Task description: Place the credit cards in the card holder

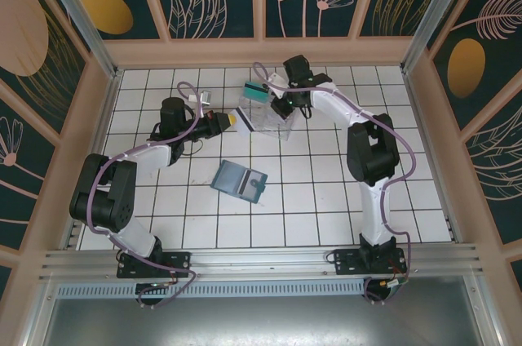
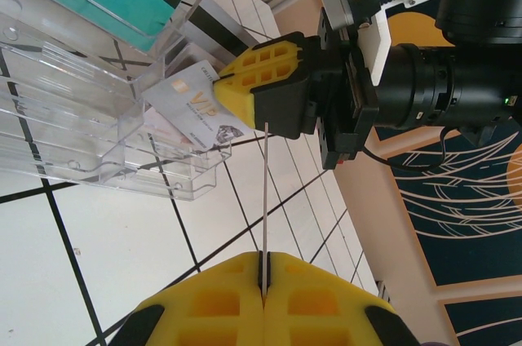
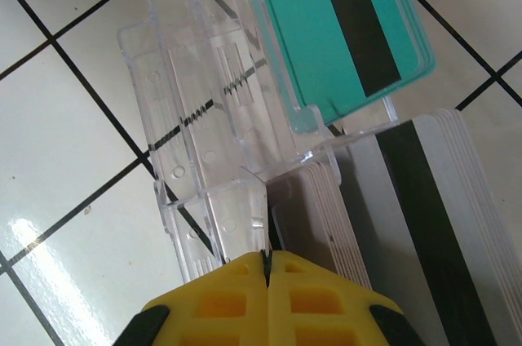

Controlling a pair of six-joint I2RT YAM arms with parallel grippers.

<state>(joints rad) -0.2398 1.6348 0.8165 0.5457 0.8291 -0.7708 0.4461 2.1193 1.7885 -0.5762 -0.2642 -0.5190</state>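
Blue-grey inside and spread open, the card holder (image 1: 239,179) lies flat on the white-tiled counter (image 1: 326,207). It is the thing nearest the arm bases and sits apart from both arms. Beyond it, your left pincer (image 2: 263,271) is clenched on a thin pale card (image 2: 265,199). From the wrist you see that card edge-on, so you cannot read its face. It reaches from the pincer toward the clear tray (image 2: 73,126). A little further on, your right pincer (image 3: 265,255) is closed too, nipping a thin card at that tray. Just beside it, a stack of whitish cards (image 3: 424,232) with a dark stripe stands in one compartment. In the left wrist view the card in your right pincer reads VIP. Farthest back, the teal card (image 3: 342,28), with a dark stripe across it, leans in the tray's rear slot.
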